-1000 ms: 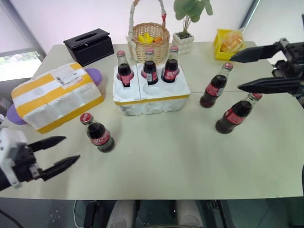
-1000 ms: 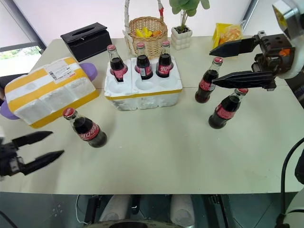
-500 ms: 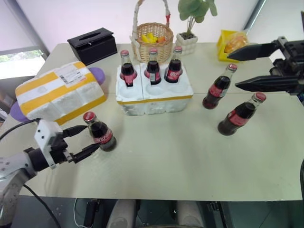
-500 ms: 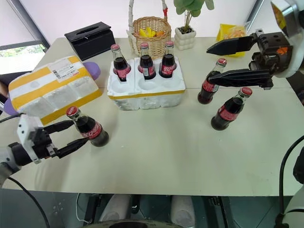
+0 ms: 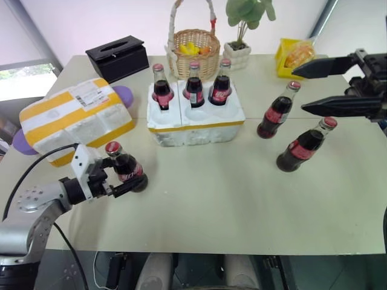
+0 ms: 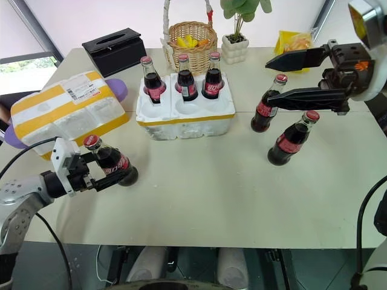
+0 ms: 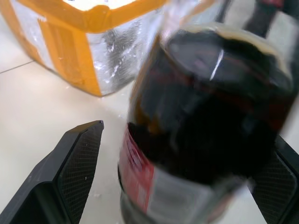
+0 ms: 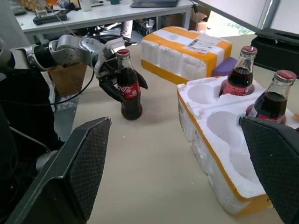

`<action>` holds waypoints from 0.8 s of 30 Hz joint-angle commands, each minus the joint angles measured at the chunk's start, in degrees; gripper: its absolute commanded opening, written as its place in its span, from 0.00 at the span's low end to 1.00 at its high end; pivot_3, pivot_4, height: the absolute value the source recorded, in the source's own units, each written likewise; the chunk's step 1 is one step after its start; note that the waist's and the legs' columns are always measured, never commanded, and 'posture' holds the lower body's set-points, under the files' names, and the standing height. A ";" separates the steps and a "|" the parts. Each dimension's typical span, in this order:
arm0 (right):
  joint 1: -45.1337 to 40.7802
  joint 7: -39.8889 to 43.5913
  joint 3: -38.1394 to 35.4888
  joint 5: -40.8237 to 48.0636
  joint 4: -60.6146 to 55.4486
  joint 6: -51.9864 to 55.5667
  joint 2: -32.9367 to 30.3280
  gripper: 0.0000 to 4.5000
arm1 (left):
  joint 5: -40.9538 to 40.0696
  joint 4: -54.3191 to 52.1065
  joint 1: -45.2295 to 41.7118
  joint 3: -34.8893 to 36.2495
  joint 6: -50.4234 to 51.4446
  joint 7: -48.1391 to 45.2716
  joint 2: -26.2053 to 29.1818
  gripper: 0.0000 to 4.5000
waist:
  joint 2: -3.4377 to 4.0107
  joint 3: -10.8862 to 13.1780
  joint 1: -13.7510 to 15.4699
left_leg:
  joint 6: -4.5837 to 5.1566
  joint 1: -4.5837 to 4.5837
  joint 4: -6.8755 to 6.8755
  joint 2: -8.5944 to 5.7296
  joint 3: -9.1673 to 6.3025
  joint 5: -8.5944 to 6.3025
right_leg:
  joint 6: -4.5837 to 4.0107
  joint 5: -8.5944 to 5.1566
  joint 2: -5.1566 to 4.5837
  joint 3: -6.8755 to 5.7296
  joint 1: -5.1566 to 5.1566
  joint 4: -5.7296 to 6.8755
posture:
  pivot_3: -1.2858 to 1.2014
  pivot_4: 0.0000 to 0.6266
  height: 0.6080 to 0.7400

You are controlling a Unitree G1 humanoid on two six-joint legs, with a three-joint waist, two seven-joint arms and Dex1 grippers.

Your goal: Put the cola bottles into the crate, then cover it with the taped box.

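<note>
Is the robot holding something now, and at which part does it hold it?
Nothing is held. The open left gripper stands around the body of a cola bottle without closing; the right gripper is open in the air.

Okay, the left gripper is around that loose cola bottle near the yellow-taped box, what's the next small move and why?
Probably close the left gripper on the cola bottle. Its open fingers already straddle the bottle's body, with a gap visible beside one finger in the wrist view. Then lift it toward an empty front well of the crate.
</note>
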 commanded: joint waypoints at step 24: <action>7.90 -5.00 -4.82 2.26 -4.77 -4.20 3.58 1.00 | -10.62 13.44 -41.28 -3.64 18.89 -2.14 8.07 0.62 | -0.12 0.08 -0.01 | 0.00 -0.06 0.02 0.15 -0.17 0.02 | 0.13 0.19 0.36 0.03 -0.01 -0.01 | 0.52 0.24 1.00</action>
